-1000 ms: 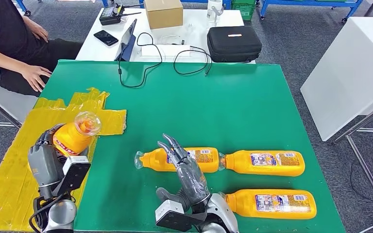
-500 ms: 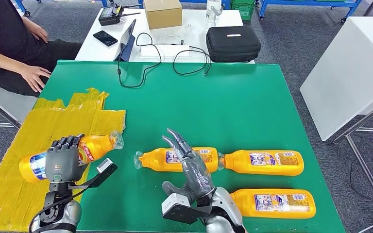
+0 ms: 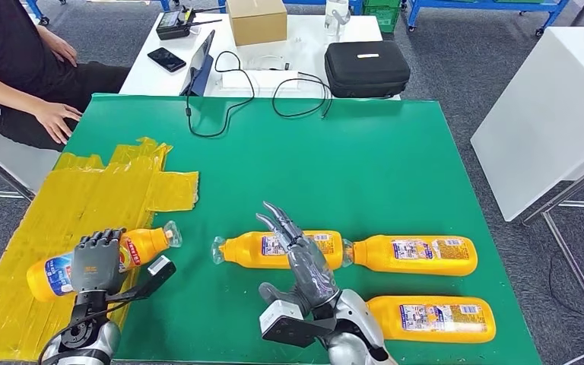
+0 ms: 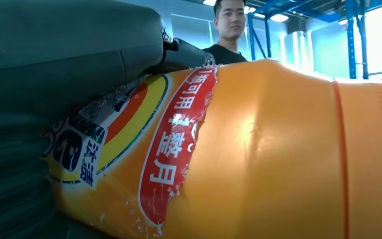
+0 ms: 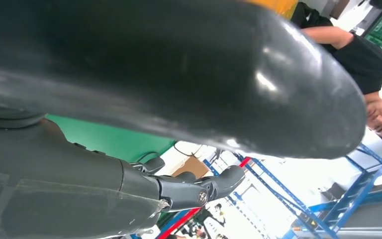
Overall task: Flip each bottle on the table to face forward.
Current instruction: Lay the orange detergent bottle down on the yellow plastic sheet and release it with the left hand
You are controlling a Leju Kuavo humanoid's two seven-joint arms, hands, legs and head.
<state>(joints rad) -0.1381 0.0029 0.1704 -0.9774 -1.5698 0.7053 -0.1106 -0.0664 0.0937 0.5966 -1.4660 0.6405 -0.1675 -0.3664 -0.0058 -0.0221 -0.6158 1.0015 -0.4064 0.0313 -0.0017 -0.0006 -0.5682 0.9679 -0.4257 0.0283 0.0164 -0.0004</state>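
Observation:
My left hand (image 3: 96,259) grips an orange bottle (image 3: 141,245) that lies on its side over the yellow tape (image 3: 84,190) at the table's front left, cap toward the middle. The left wrist view shows that bottle's (image 4: 258,149) torn red and yellow label close up. Three more orange bottles lie on the green table (image 3: 334,152): one in the middle (image 3: 247,249), one to its right (image 3: 414,255), one at the front right (image 3: 433,318). My right hand (image 3: 300,255) hovers with fingers spread over the middle bottle, holding nothing. Its dark fingers (image 5: 199,191) appear in the right wrist view.
A person (image 3: 15,68) sits at the table's far left corner with a hand by the edge. Behind the green table stands a white table with a black case (image 3: 365,67), a cardboard box (image 3: 256,19), cables and a phone. A white cabinet (image 3: 547,106) stands to the right.
My left hand has turned the bottle from upright-tilted to lying flat and lowered it toward the yellow tape. The right hand has barely moved.

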